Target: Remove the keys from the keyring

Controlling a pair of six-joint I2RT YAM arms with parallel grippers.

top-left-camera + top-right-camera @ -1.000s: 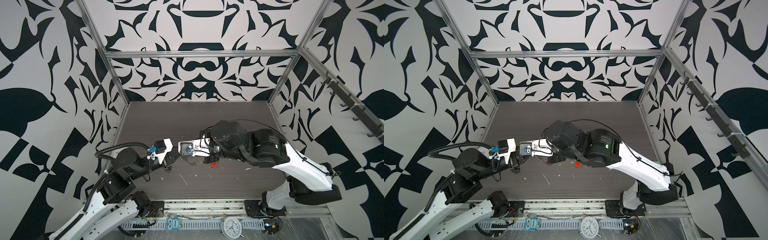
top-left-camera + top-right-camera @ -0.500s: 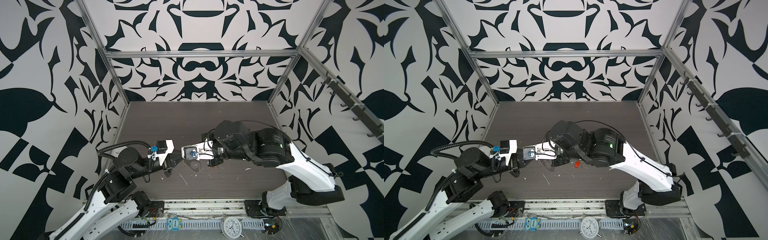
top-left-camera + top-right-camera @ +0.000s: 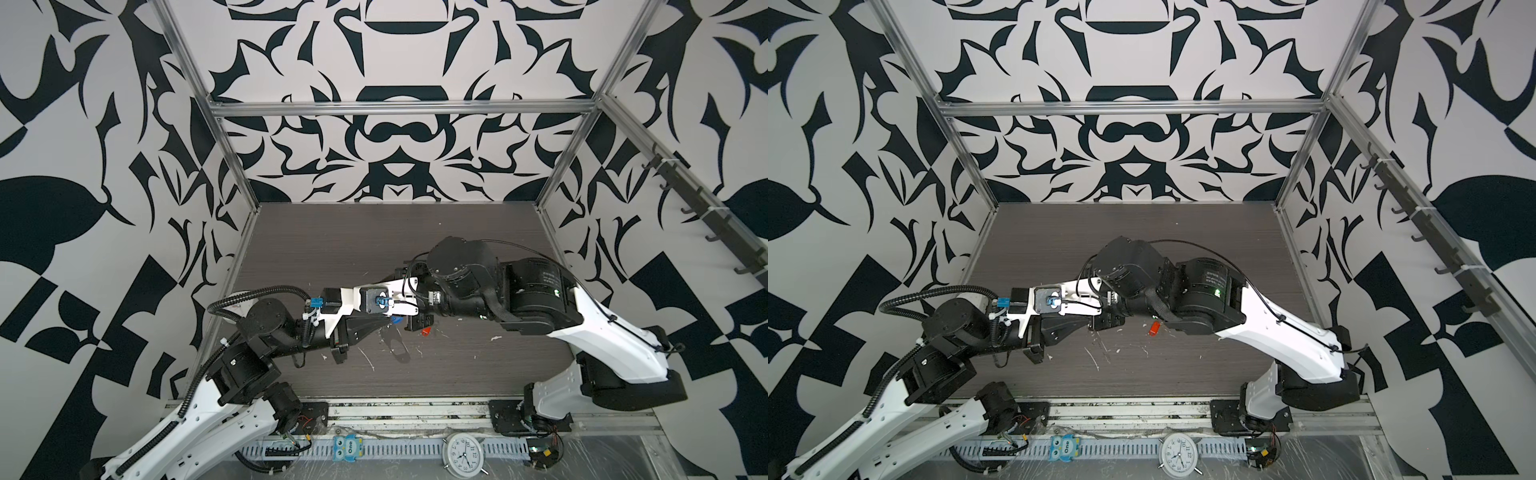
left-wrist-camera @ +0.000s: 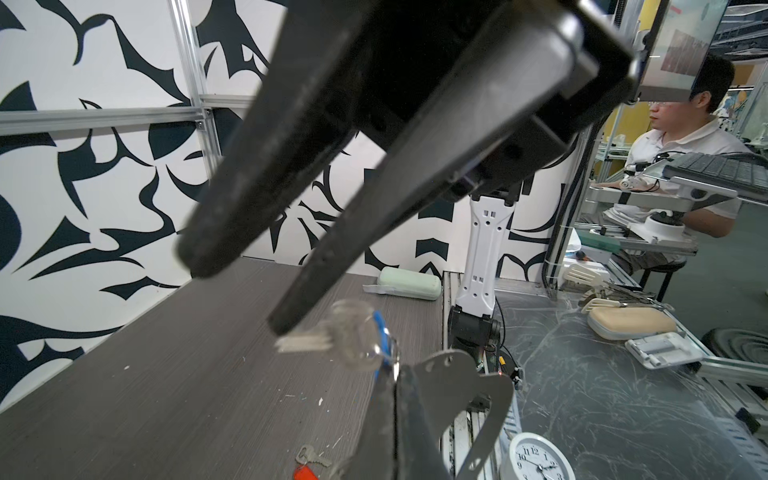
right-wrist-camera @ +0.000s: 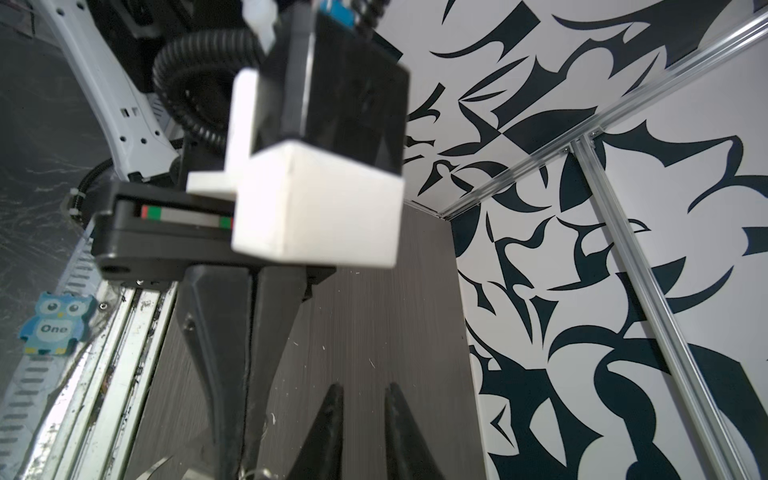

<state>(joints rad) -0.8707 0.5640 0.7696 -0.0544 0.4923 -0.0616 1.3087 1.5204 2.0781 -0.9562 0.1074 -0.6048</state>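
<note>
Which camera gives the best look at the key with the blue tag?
The left wrist view: the blue-tagged key sits close, though blurred. A top view shows only its blue tag as a speck; the right wrist view misses it.

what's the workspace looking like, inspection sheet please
surface: dark wood-grain table, scuffed
job's things: red-tag key lies loose on the table; blue-tag key blurred beside the keyring, attachment unclear
clutter: white flecks; pale green case at the table edge
grippers: left gripper shut on the keyring; right gripper open, holding nothing
cables: corrugated hose on left arm; thin black cable on right arm
surroundings: patterned walls; clock, owl tag and a seated person outside
</note>
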